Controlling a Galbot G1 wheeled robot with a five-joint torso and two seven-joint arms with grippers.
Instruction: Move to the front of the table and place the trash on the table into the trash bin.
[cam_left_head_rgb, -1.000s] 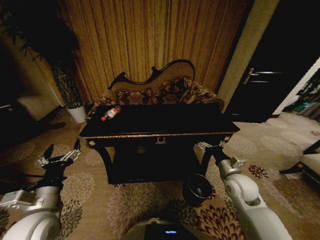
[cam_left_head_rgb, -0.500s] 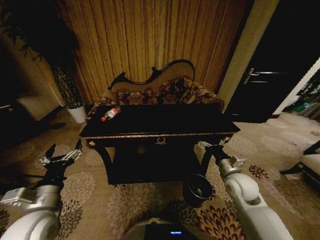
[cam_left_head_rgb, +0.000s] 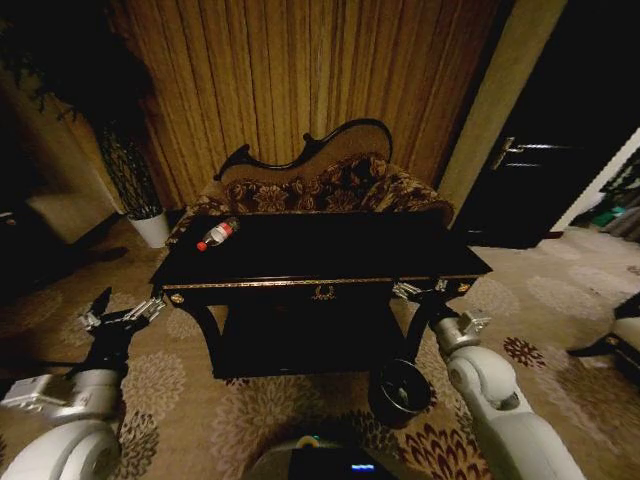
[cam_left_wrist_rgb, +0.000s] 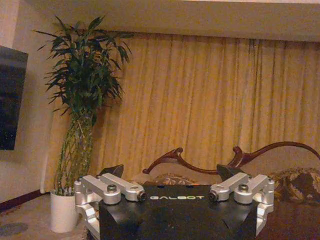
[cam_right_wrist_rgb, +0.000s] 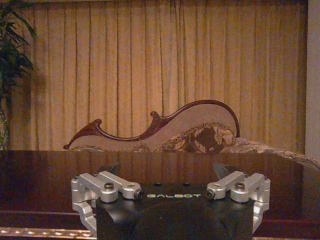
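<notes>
The black glossy table (cam_left_head_rgb: 330, 250) with its gold-trimmed edge stands straight ahead. A clear plastic bottle with a red label (cam_left_head_rgb: 216, 235) lies on its side at the table's far left corner. The dark round trash bin (cam_left_head_rgb: 400, 390) sits on the carpet by the table's front right leg. My left gripper (cam_left_head_rgb: 122, 314) hovers open, left of the table and higher than its top, with nothing between its fingers (cam_left_wrist_rgb: 170, 172). Just before the table's front right corner, above the bin, my right gripper (cam_left_head_rgb: 420, 292) is open and empty (cam_right_wrist_rgb: 166, 169). The right wrist view looks across the table top (cam_right_wrist_rgb: 150, 165).
A floral sofa with a curved dark frame (cam_left_head_rgb: 320, 185) stands right behind the table. A tall plant (cam_left_wrist_rgb: 82, 100) in a white pot (cam_left_head_rgb: 152, 226) is at the back left. A dark door (cam_left_head_rgb: 530, 180) is on the right. Patterned carpet surrounds the table.
The whole head view has shifted: the table and bin now look a little nearer and larger, so the camera has moved forward. Both grippers hold the same open pose.
</notes>
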